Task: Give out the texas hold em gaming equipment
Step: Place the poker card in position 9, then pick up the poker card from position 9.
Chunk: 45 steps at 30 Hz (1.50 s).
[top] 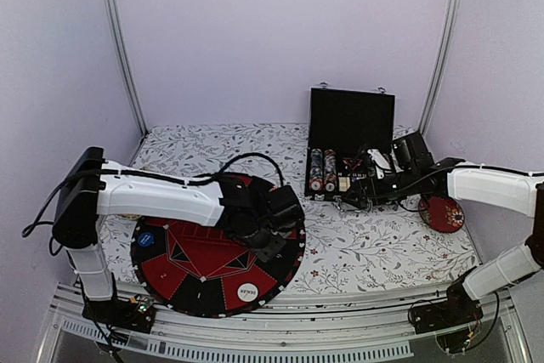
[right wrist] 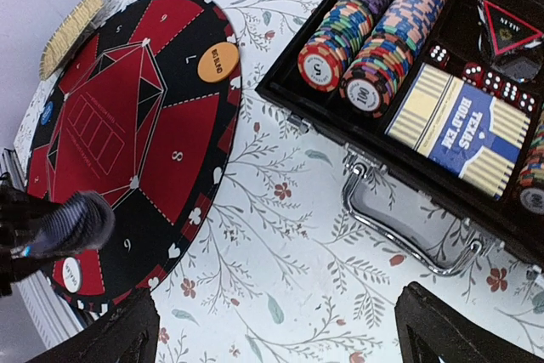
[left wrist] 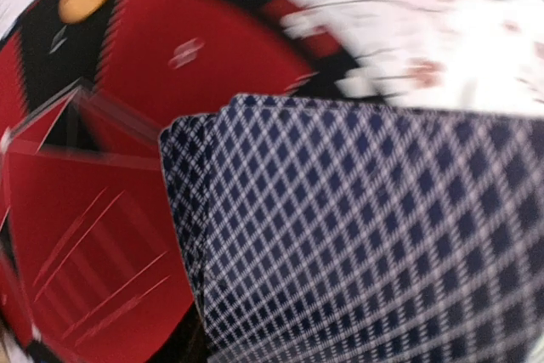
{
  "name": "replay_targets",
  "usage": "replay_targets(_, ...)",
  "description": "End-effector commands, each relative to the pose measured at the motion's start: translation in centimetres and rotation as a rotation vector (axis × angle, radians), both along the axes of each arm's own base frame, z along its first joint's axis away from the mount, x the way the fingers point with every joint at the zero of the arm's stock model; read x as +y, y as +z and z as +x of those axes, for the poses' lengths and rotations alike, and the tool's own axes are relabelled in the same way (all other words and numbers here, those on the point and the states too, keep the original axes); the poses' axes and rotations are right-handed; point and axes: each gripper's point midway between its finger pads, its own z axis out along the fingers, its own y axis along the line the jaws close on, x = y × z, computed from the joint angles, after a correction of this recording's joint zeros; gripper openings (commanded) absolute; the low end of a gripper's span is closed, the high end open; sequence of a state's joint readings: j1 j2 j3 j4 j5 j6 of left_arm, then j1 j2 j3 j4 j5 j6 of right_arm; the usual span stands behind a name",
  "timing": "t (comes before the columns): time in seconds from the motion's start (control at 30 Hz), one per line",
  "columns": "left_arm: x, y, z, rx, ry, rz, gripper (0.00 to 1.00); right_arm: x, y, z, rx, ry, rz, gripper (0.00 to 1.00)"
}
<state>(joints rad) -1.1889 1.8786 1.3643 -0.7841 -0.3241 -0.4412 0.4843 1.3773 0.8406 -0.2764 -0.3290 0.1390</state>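
A round red and black poker mat (top: 195, 274) lies at the front left. My left gripper (top: 274, 244) hovers over its right part, shut on a stack of playing cards (left wrist: 365, 235) with blue patterned backs; the cards hide its fingers in the left wrist view and also show in the right wrist view (right wrist: 72, 223). On the mat lie a white DEALER disc (top: 247, 292), a blue disc (top: 146, 240) and an orange disc (right wrist: 218, 61). My right gripper (right wrist: 280, 337) is open and empty, low over the cloth between the mat and the case.
An open black case (top: 348, 125) stands at the back right with rows of poker chips (right wrist: 374, 31), a card box (right wrist: 476, 129) and dice (right wrist: 476, 74); its metal handle (right wrist: 408, 227) faces the front. A red round object (top: 442, 214) lies right of the case. A woven piece (right wrist: 72, 27) lies beyond the mat.
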Motion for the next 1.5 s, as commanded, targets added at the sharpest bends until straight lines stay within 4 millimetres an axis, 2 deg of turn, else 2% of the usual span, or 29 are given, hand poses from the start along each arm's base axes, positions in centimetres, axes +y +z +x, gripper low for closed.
replay_targets(0.0,-6.9,0.1,-2.1,-0.005,-0.305,-0.100,0.33,-0.5,-0.2,-2.3,0.063,-0.024,0.050,0.99)
replay_targets(0.1,-8.0,-2.3,-3.2,0.040,-0.381,-0.064,0.33,-0.5,-0.7,-3.7,0.102,-0.016,0.075,0.99)
replay_targets(0.2,-8.2,-3.4,-4.3,0.036,-0.457,-0.022,0.38,0.0,-1.1,-5.1,0.146,0.016,0.131,0.99)
replay_targets(0.4,-8.4,-4.7,-4.3,0.003,-0.515,-0.004,0.59,0.6,-2.1,-6.2,0.206,0.025,0.185,0.99)
replay_targets(0.53,-7.7,-6.0,-4.6,0.014,-0.548,0.025,0.76,1.2,-3.0,-6.9,0.231,0.044,0.171,0.99)
replay_targets(0.63,-7.0,-6.5,-4.6,0.012,-0.556,0.038,0.83,2.0,-3.7,-7.6,0.256,0.070,0.163,0.99)
replay_targets(0.8,-7.3,-5.7,-4.7,0.006,-0.564,-0.005,0.87,3.1,-4.3,-8.8,0.292,0.127,0.179,1.00)
replay_targets(0.9,-7.6,-5.1,-5.2,0.026,-0.581,-0.065,0.91,3.4,-3.6,-9.1,0.282,0.149,0.208,1.00)
replay_targets(1.0,-7.5,-4.8,-4.7,0.024,-0.582,-0.112,0.94,3.3,-3.2,-8.9,0.270,0.136,0.206,1.00)
replay_targets(1.17,-7.2,-5.5,-3.1,0.024,-0.543,-0.106,0.90,3.2,-3.2,-8.8,0.264,0.132,0.209,1.00)
replay_targets(1.27,-6.9,-5.7,-3.2,0.013,-0.559,-0.107,0.89,3.3,-3.5,-8.9,0.278,0.133,0.216,1.00)
replay_targets(1.47,-8.0,-5.2,-3.1,0.004,-0.595,-0.185,0.90,4.1,-4.3,-9.3,0.321,0.157,0.257,0.94)
